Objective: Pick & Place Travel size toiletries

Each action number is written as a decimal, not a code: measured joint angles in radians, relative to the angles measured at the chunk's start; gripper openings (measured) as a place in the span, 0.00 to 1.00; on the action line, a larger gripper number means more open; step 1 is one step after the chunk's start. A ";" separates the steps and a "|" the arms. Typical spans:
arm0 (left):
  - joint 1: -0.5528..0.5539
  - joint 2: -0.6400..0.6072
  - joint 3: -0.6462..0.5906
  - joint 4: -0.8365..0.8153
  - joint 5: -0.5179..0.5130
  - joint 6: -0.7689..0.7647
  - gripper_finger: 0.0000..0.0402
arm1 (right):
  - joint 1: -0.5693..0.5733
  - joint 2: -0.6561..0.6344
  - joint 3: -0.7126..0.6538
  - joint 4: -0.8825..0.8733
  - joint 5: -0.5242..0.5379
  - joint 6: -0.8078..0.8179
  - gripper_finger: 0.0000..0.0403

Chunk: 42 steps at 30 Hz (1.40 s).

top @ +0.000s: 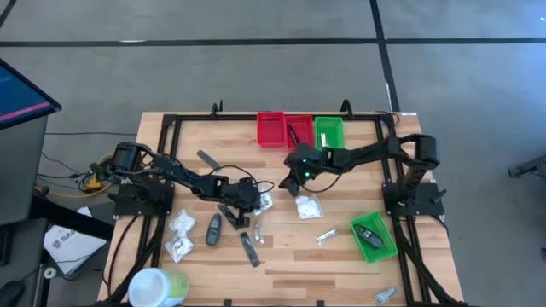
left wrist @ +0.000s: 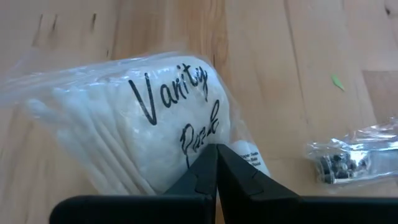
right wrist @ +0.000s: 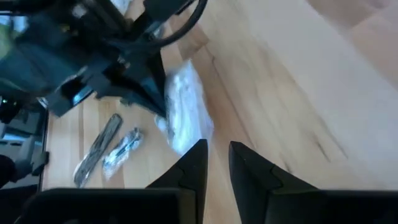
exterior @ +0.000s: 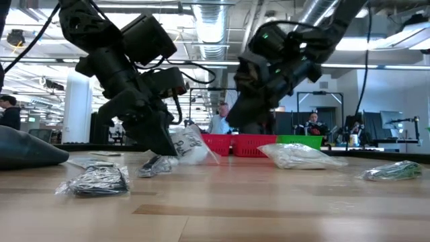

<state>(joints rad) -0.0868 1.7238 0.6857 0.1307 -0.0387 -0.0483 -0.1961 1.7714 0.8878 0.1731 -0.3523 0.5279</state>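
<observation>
The travel size toiletries lie scattered on the wooden table. A white clear-plastic packet (left wrist: 143,118) lettered "Vanity Pack" lies mid-table (top: 265,203). My left gripper (left wrist: 216,149) (top: 252,201) is shut at its edge. My right gripper (right wrist: 217,149) hovers just beyond it (top: 295,176), slightly open with nothing between the fingers. Another white packet (top: 307,206) rests flat to the right. Dark sticks (top: 213,228) and more packets (top: 179,224) lie on the table's left. My left gripper pinches the packet's clear plastic edge (left wrist: 239,152) between its two shut fingertips. The fingers slant down from the table's left. The packet (exterior: 190,144) stands tilted beside the fingers; its lower side looks to be on the table.
Two red bins (top: 270,128) (top: 299,130) and a green bin (top: 328,132) stand at the far edge. A second green bin (top: 373,237) holding a dark item sits near right. A white-and-green tub (top: 158,286) is at the near left corner. A small packet (left wrist: 354,160) lies close by.
</observation>
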 joint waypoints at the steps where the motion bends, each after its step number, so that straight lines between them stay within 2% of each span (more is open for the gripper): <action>1: -0.001 -0.006 -0.001 -0.004 0.001 0.000 0.00 | 0.001 0.021 0.013 0.003 -0.015 -0.003 0.15; 8: -0.007 -0.015 -0.002 -0.015 -0.002 0.000 0.00 | 0.007 0.159 0.130 -0.011 -0.094 -0.039 0.22; 12: -0.007 -0.015 -0.002 -0.015 -0.002 0.000 0.00 | 0.009 0.181 0.151 -0.012 -0.142 -0.063 0.28; 22: -0.007 -0.015 -0.002 -0.017 -0.001 0.000 0.00 | 0.025 0.180 0.150 0.000 -0.123 -0.083 0.39; 25: -0.007 -0.015 -0.002 -0.017 -0.001 0.000 0.00 | 0.025 0.180 0.150 -0.002 -0.095 -0.083 0.41; 42: -0.007 -0.015 -0.003 -0.013 -0.001 0.000 0.00 | 0.040 0.196 0.163 0.006 -0.095 -0.094 0.40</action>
<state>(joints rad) -0.0940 1.7084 0.6830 0.1178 -0.0399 -0.0485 -0.1562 1.9679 1.0504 0.1794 -0.4469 0.4340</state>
